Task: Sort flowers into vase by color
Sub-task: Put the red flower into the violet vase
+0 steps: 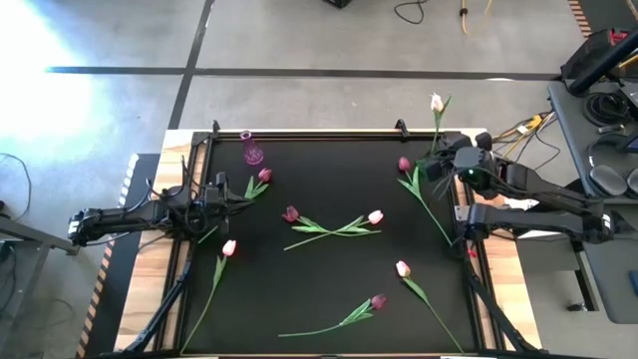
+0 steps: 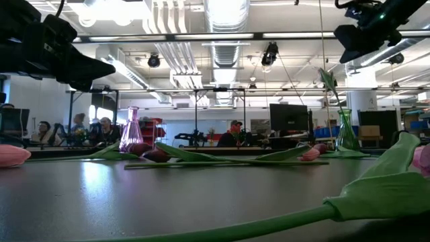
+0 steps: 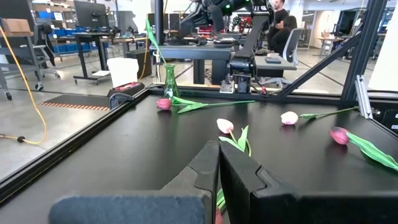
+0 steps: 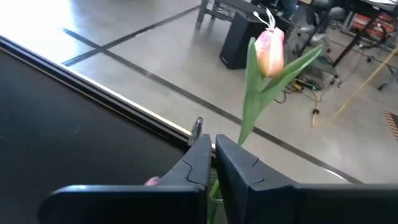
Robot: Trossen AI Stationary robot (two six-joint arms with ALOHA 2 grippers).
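My right gripper is at the far right of the table, shut and empty, near a pale pink tulip that stands upright. The tulip's stem runs down to a green glass vase. My left gripper is shut and empty. It is raised above a dark magenta tulip that lies on the table near the purple vase. More tulips lie flat on the black table: magenta ones and pale ones. My right gripper is near the pale tulip's green stem, well below the head, but does not hold it. The fingers come from the table's right side and end near the stem. The tulip stands upright, head above the fingers, and its lower part reaches down into the green vase.
A raised black frame borders the table. The two vases stand at the far left and far right corners. The loose tulips are spread over the middle and near half of the table. People sit at desks in the room beyond the far edge.
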